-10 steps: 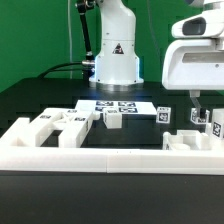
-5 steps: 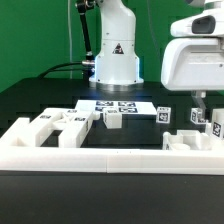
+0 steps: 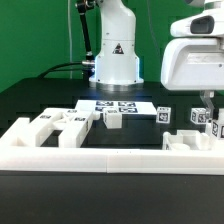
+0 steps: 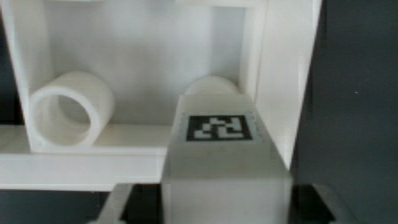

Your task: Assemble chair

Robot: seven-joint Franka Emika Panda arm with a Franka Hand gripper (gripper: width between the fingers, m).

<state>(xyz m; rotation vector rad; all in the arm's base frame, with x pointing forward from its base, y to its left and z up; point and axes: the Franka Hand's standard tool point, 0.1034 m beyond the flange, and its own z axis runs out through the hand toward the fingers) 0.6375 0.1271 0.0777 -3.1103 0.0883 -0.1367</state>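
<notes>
My gripper (image 3: 207, 106) hangs at the exterior view's right, over a group of white tagged chair pieces (image 3: 203, 120). In the wrist view the gripper (image 4: 222, 205) is shut on a long white chair piece (image 4: 222, 160) with one marker tag on top. This piece reaches out over a white open-frame chair piece (image 4: 267, 60). A short white round piece (image 4: 68, 110) lies inside that frame. More chair pieces lie on the table: notched blocks (image 3: 60, 125) at the left, a small block (image 3: 115, 119) and a tagged block (image 3: 163, 114).
The long low white barrier wall (image 3: 100, 155) runs across the front. The marker board (image 3: 116, 105) lies before the robot base (image 3: 116, 60). A white frame piece (image 3: 190, 142) sits just behind the wall at the right.
My gripper has stayed in place and closed on the tagged piece under it. The other pieces have not moved.
</notes>
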